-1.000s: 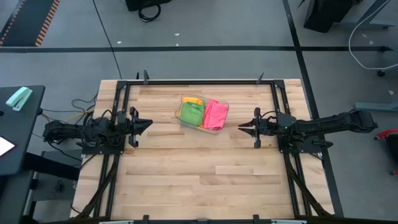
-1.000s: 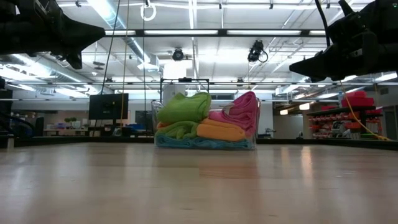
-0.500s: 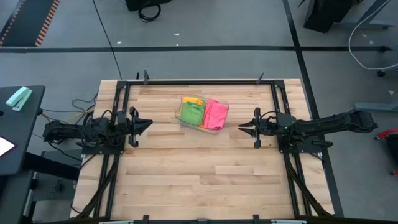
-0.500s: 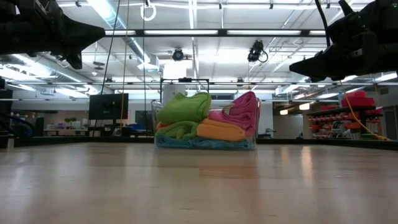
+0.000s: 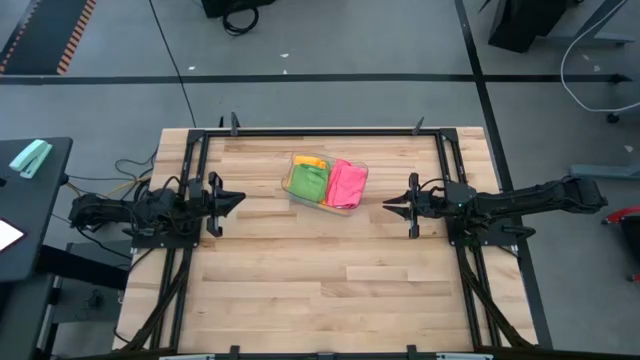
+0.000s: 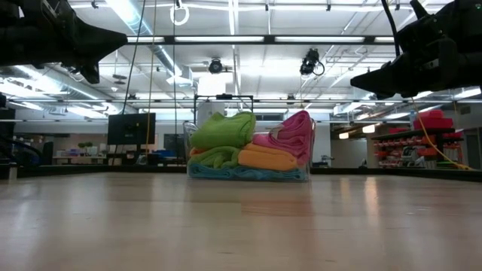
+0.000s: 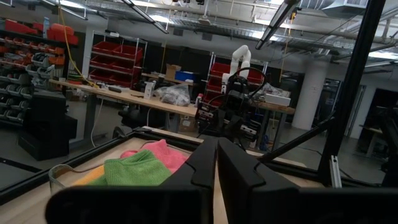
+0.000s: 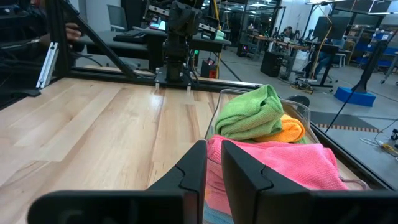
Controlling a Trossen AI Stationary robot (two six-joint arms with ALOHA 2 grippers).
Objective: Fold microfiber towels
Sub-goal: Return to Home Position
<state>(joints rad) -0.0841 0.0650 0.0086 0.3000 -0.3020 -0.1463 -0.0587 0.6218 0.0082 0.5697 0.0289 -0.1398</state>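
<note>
Overhead view of a wooden counter (image 5: 330, 290) with a dark robot arm at each side, both pulled back to the counter's edges. The left arm (image 5: 150, 208) and right arm (image 5: 500, 207) point inward at each other, held above the wood. Between the two sets of jaws sits a clear plastic bin (image 5: 364, 170), touched by neither and somewhat nearer the right jaws than the left. It holds the towels: a green towel (image 5: 306, 182) on the side toward the left jaws, a pink towel (image 5: 347, 184) on the side toward the right jaws, an orange towel (image 5: 312, 161) showing beyond the green one, and a blue towel (image 6: 226, 172) visible only as a strip along the bottom in the table-level view. The left jaws are drawn together with just a thin slit between them. The right jaws show a slightly wider but narrow gap. Both are empty. No loose towel lies on the counter, so the folding looks finished and the step in hand appears to be parking the arms; what remains calls for little more than settling at rest, clear of the bin. How many towels are stacked underneath, and how neat their folds are, cannot be made out. The table-level view cuts both arms off at its top edge.
</note>
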